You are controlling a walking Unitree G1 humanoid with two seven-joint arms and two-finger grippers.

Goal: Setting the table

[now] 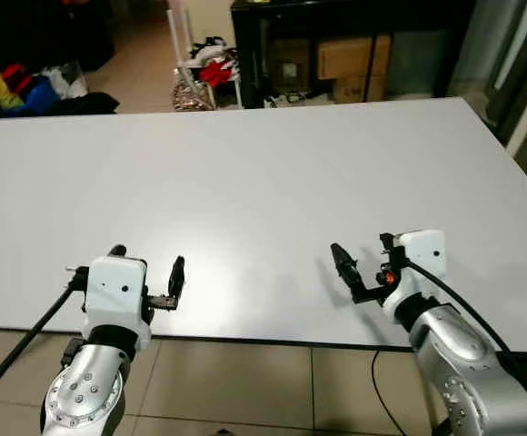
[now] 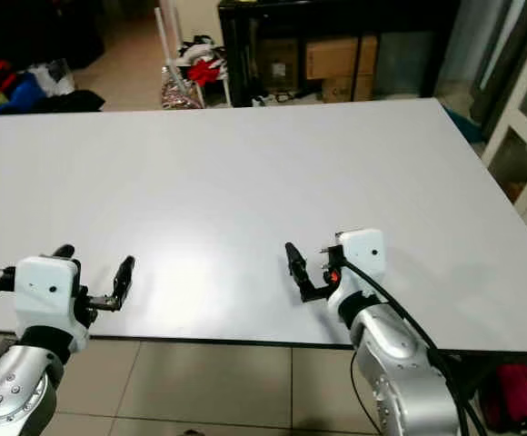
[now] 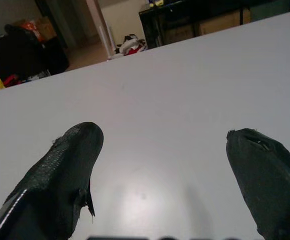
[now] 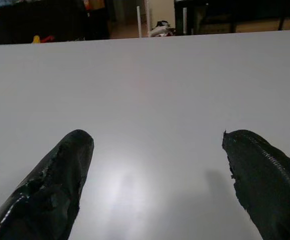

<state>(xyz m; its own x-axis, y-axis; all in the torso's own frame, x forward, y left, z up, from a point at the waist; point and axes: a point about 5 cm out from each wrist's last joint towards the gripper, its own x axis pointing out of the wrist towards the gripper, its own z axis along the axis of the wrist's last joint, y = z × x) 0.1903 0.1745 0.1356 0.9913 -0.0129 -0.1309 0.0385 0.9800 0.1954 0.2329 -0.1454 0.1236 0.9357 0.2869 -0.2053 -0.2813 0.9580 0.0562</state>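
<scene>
Table point(image 1: 245, 182): white top, directly ahead of the robot, no tableware on it. Left gripper point(image 1: 147, 272) and right gripper point(image 1: 363, 263) hover just above the table's near edge, both spread wide, holding nothing. Risk: dropping either arm from here jams fingertips into the table top. Also, clutter on floor point(image 1: 200, 77) past the table's far edge could trip a walk-around.

Both silver arms reach forward low, left pincer point(image 1: 147, 263) and right pincer point(image 1: 363, 259) spread wide, holding nothing.
</scene>
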